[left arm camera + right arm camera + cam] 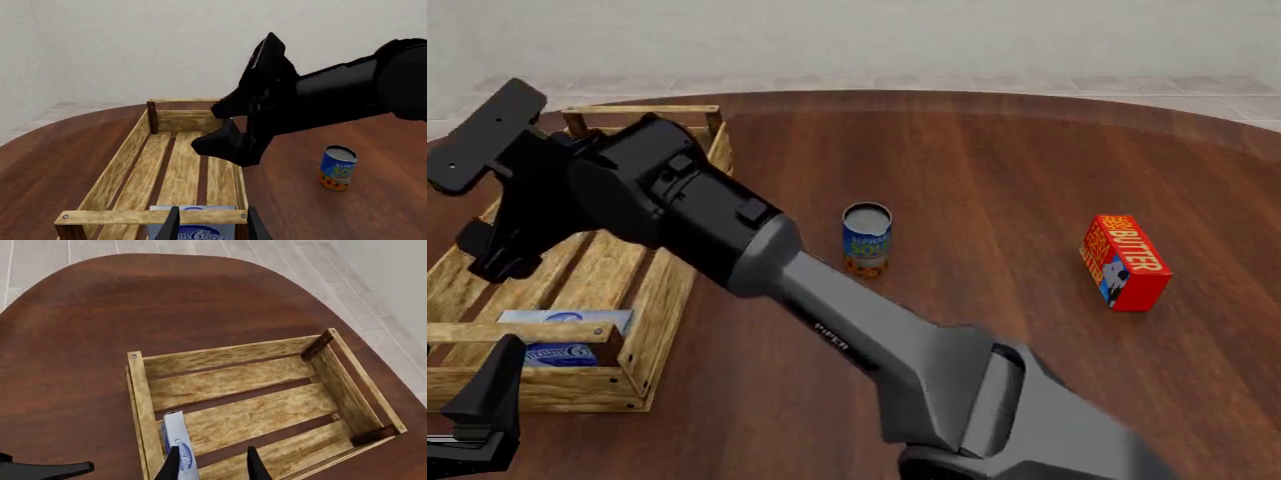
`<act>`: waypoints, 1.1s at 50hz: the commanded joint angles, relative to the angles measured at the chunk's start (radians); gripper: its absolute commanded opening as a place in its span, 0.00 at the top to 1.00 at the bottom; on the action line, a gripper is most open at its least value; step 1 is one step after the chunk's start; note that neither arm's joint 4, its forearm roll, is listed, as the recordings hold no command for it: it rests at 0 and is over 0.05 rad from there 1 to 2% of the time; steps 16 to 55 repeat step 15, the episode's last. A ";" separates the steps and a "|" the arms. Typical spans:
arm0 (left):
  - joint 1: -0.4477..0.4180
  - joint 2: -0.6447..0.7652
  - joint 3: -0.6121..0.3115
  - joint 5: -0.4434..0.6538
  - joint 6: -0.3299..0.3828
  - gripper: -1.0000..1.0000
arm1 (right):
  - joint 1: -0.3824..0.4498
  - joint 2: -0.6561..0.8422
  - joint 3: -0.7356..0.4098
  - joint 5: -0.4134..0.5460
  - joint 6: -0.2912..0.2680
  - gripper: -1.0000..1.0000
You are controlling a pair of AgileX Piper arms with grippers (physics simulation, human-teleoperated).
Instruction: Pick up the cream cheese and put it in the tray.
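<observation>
While the cheese (561, 336) lay inside the tray (667, 300), it sat at the tray's near end, close behind the near end rail. The front view showed its broad face upright and its long axis across the tray, parallel to that rail. The right wrist view showed it (179, 445) from nearly overhead instead, as a narrow strip just beside the end wall of the tray (267, 352); the left wrist view caught its top and lettered face (193, 227) behind the rail of the tray (120, 165).

The right gripper (487, 170) hung above the tray's middle, jaws spread wide and holding nothing; in its own view two fingers (175, 465) stood apart, one beside the cheese. The left gripper (481, 400) showed at the near left corner, just outside the tray; its own view showed both fingers (172, 225) apart, nothing gripped between them.

Only the front view held the butter (1124, 262), lying well apart to the right. A can (866, 238) stood upright between tray and butter, seen also from the left wrist (337, 167).

Counted: one cheese, one tray, one can, one butter, two grippers, all on one table (988, 160).
</observation>
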 commanded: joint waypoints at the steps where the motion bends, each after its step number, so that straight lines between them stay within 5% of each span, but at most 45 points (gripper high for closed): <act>1: 0.000 0.000 0.000 0.000 0.000 0.00 | 0.002 -0.081 0.001 0.012 -0.018 0.00; 55: 0.000 0.000 0.000 0.000 0.000 0.00 | 0.015 -0.159 0.000 0.025 -0.012 0.00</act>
